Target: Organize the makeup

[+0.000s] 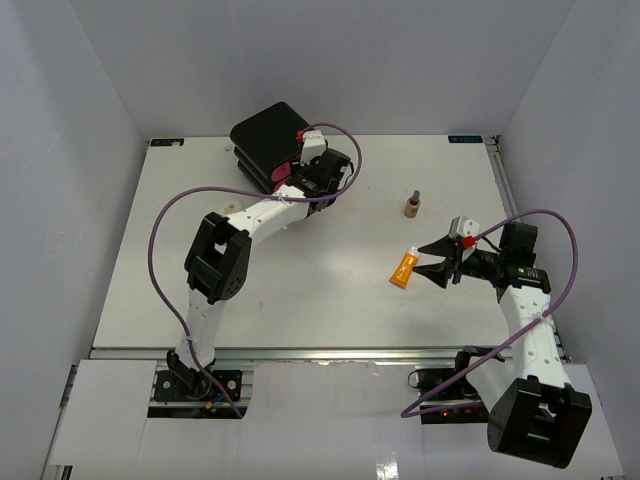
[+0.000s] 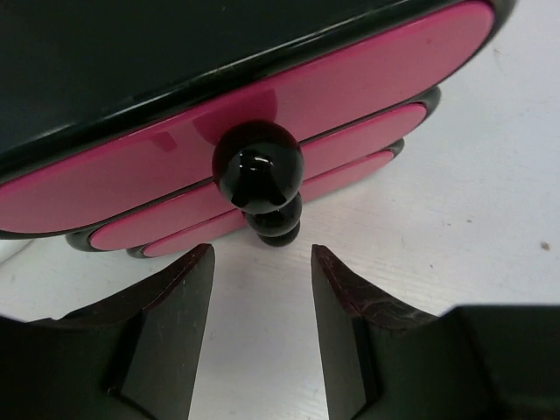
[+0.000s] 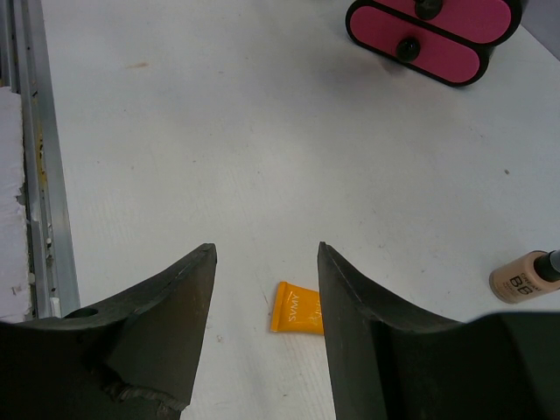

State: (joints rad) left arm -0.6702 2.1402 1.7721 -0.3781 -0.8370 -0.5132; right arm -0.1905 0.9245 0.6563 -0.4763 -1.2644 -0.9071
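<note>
A black box (image 1: 262, 132) with pink drawers (image 2: 350, 87) stands at the back of the table. My left gripper (image 1: 292, 182) is right in front of the drawers. In the left wrist view it (image 2: 262, 262) is open and empty, with the black round knobs (image 2: 258, 164) just beyond its fingertips. An orange squeeze tube (image 1: 403, 268) lies flat on the table right of centre. My right gripper (image 1: 430, 262) hovers open beside it. In the right wrist view the tube (image 3: 296, 309) lies below that gripper (image 3: 267, 254), partly hidden by the right finger (image 3: 350, 315). A small tan bottle (image 1: 411, 205) stands upright further back.
The tan bottle (image 3: 525, 278) shows at the right edge of the right wrist view, with the pink drawers (image 3: 429, 35) far ahead. The metal rail of the table's near edge (image 3: 35, 175) runs along the left. White walls close in the table.
</note>
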